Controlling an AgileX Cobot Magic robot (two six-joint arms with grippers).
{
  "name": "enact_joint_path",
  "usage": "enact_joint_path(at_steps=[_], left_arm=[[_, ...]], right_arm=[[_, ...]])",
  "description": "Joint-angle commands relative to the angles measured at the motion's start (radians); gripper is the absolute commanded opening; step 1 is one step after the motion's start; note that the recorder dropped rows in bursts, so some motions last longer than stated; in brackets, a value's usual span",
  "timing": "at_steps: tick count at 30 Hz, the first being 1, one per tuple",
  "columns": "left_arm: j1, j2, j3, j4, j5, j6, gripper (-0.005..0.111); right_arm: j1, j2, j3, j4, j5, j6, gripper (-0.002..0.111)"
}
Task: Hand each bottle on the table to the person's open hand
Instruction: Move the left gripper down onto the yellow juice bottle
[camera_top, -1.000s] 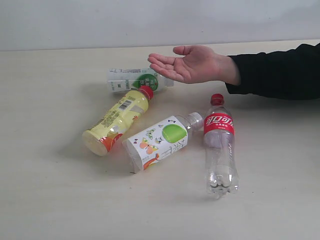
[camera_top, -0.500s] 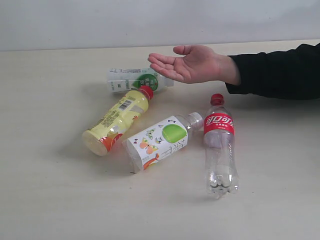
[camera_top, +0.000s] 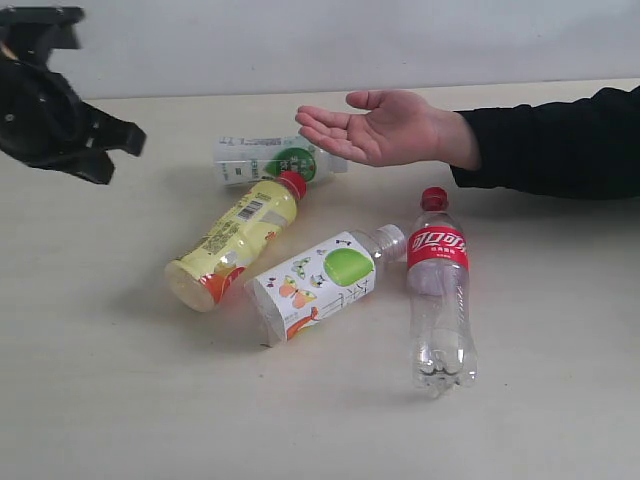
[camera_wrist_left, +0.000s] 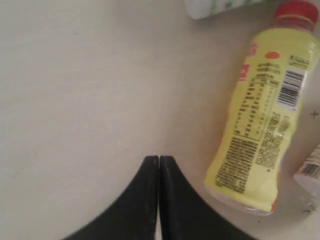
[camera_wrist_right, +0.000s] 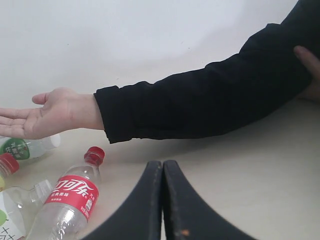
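Four bottles lie on the table (camera_top: 100, 380): yellow juice (camera_top: 232, 240), a white-labelled one (camera_top: 315, 283) beside it, another white-labelled one (camera_top: 265, 160) behind, and the cola (camera_top: 438, 290) to the right. The person's open hand (camera_top: 385, 128) hovers palm up just behind them. My left gripper (camera_top: 110, 150) hangs at the upper left, apart from every bottle. Its wrist view shows it (camera_wrist_left: 159, 159) shut and empty, with the yellow bottle (camera_wrist_left: 260, 115) to one side. My right gripper (camera_wrist_right: 163, 162) is shut and empty, near the cola (camera_wrist_right: 70, 200) and facing the hand (camera_wrist_right: 45, 112); the exterior view does not show it.
The black sleeve (camera_top: 550, 145) stretches across the back right of the table. In the right wrist view a second hand (camera_wrist_right: 310, 65) rests on that sleeve. A pale wall (camera_top: 320, 40) rises behind the table's far edge.
My left arm has come into the exterior view at the upper left. The bottles and the person's hand have stayed where they were.
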Motion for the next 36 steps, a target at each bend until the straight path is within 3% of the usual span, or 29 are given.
enact_joint_path(at_steps=[1,6,12,23,36], left_arm=[[-0.094,0.08,-0.094,-0.026,0.015,0.049,0.003],[-0.202,0.115,-0.199,-0.029,0.076,0.127,0.003],[-0.215,0.183,-0.305,-0.033,0.21,0.141,0.004],[-0.215,0.343,-0.414,-0.084,0.262,0.259,0.07],[-0.215,0.431,-0.414,-0.071,0.201,0.278,0.073]], right_arm=[[-0.006,-0.005,0.004,-0.001,-0.006,-0.001,0.0],[-0.006,-0.005,0.004,-0.001,-0.006,-0.001,0.0],[-0.006,-0.005,0.004,-0.001,-0.006,-0.001,0.0],[-0.006,-0.005,0.004,-0.001,-0.006,-0.001,0.0],[-0.006,-0.005,0.004,-0.001,-0.006,-0.001,0.0]])
